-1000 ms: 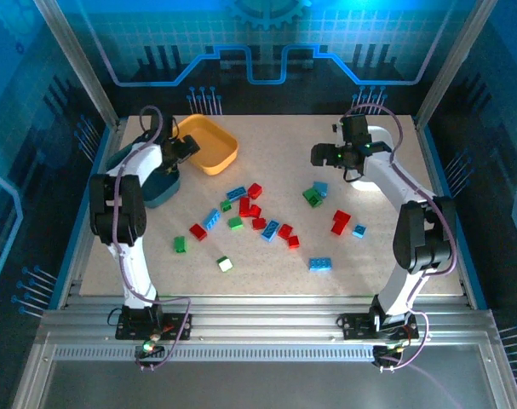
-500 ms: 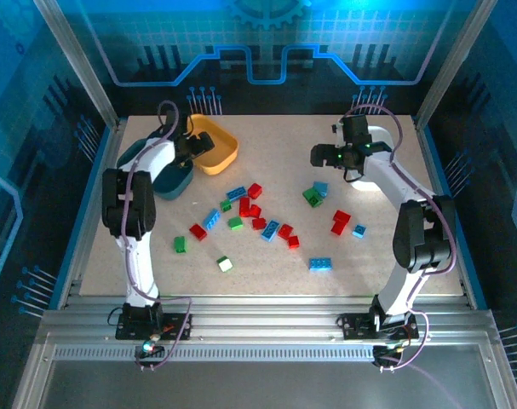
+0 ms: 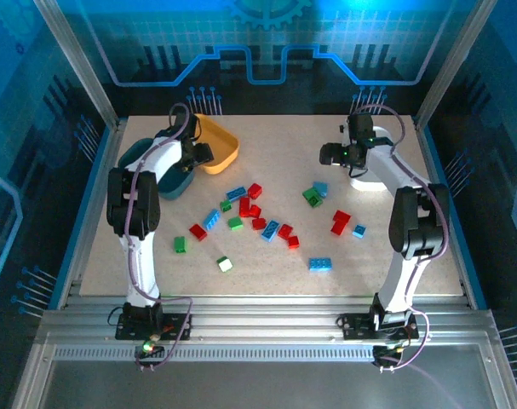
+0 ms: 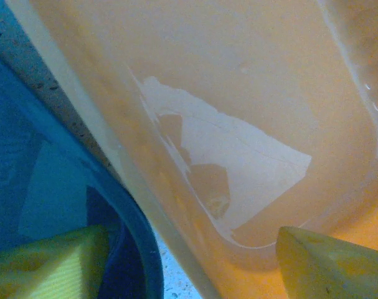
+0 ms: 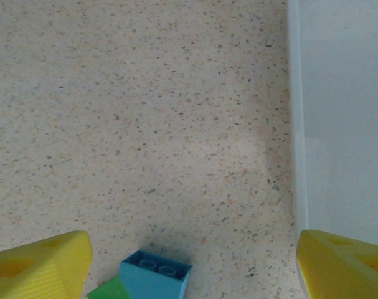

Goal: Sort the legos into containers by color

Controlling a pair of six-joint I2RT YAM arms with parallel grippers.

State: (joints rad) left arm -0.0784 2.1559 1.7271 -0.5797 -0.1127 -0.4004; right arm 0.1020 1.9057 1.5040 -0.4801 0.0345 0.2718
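**Left claw**: fingers apart, nothing gripped. One yellow fingertip hangs over the dark teal tray. The other hangs over the floor of the orange tray. The orange tray's pale rim runs between the two fingertips. The two trays lie just beside each other below this claw, with a thin strip of speckled surface between them. My left arm rises from its base at the near edge, bends at the elbow and reaches forward. Its wrist is turned inward over the place where the two trays meet.

**Right claw**: fingers apart, nothing gripped. It points down at the bare table. The white tray lies on the side of my right fingertip, its rim in line with that fingertip. A blue brick lies close below, toward my left fingertip, with a green brick just beside it. My right arm stands up from its base, reaches forward and folds inward at the wrist.

**Beyond the claws:** the other bricks, red, green and blue, lie scattered on the table between the claws and my bases, apart from all three trays.

**Surroundings:** the table is pale and speckled. Aluminium posts and blue-lit panels enclose it. A ribbed metal rail at the near edge carries both bases.
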